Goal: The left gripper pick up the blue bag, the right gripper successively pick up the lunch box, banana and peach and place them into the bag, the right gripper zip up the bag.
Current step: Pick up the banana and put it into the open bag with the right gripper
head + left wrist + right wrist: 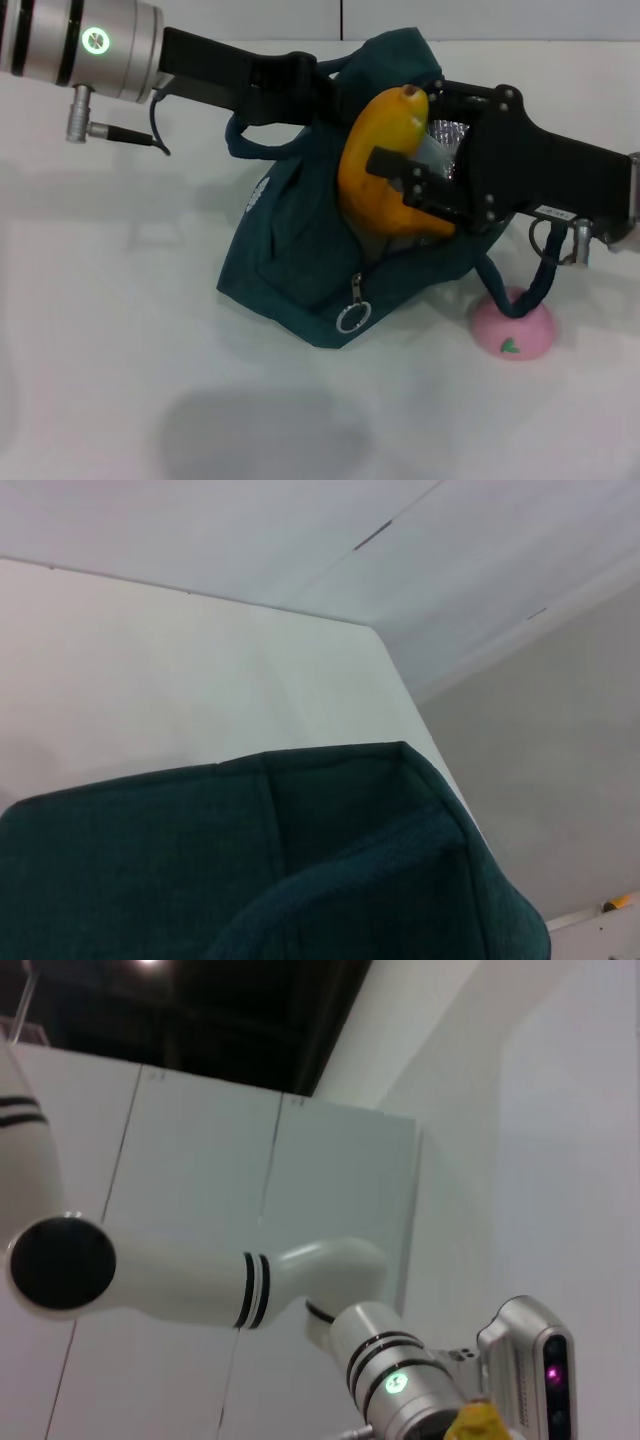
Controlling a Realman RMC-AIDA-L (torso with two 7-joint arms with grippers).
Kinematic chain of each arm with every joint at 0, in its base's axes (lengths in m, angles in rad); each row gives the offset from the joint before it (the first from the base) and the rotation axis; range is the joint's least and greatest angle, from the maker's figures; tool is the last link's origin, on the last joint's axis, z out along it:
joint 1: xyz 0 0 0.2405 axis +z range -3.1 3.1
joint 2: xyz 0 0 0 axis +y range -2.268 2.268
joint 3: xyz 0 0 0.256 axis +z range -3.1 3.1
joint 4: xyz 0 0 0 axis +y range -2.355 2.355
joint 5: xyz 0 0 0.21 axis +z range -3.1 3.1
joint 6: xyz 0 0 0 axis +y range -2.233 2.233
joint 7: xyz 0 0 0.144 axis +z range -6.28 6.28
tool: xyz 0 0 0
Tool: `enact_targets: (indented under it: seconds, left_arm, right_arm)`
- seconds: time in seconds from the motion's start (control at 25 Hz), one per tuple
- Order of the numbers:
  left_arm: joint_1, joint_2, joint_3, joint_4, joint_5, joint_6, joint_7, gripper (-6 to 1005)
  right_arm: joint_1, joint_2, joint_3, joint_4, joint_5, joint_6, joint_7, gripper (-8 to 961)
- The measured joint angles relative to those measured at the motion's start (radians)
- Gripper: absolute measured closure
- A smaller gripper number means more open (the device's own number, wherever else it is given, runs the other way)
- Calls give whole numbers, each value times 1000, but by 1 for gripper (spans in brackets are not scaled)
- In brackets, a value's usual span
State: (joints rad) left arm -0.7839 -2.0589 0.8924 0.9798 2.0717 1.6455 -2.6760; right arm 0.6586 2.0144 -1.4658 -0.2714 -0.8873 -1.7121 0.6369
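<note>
The blue bag [290, 240] stands on the white table with its mouth open and its silver lining [448, 135] showing. My left gripper [300, 85] is shut on the bag's rim and holds it up. The bag's fabric fills the bottom of the left wrist view [300, 880]. My right gripper [410, 185] is shut on the banana [380, 150], which stands almost upright at the bag's mouth, dark tip up. The banana's tip shows in the right wrist view [475, 1422]. The peach [512, 328] lies on the table to the right of the bag, under the second handle [535, 285]. The lunch box is hidden.
The metal ring zipper pull [352, 318] hangs at the bag's front. The white table [110, 300] stretches to the left and in front of the bag. The left arm's silver wrist with its green ring [400, 1385] shows in the right wrist view.
</note>
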Motion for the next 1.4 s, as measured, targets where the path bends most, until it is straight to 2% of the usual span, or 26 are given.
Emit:
enact_targets:
  seconds: [0.2,0.48,0.84,1.08,1.4]
  left_arm:
    - [9,3,0,-1,-11,6,-6,952]
    - [17,9,0,-1,-15,8,-11,952]
    - [24,17,-12,-2,-15,8,-11,951]
    - [19,20,-12,-1,-15,8,-12,951]
    - [18,22,-12,-1,-15,8,-11,951]
  right_arm:
    - [-3,0,-1,-63,-42,65,-21,507]
    - [-15,4,-18,-70,-78,55,-27,507]
    - [-65,-7,-19,-86,-90,69,-29,505]
    - [-66,-3,-23,-84,-90,156,-16,505]
    - [-60,-2,-25,-86,-100,190,37,506]
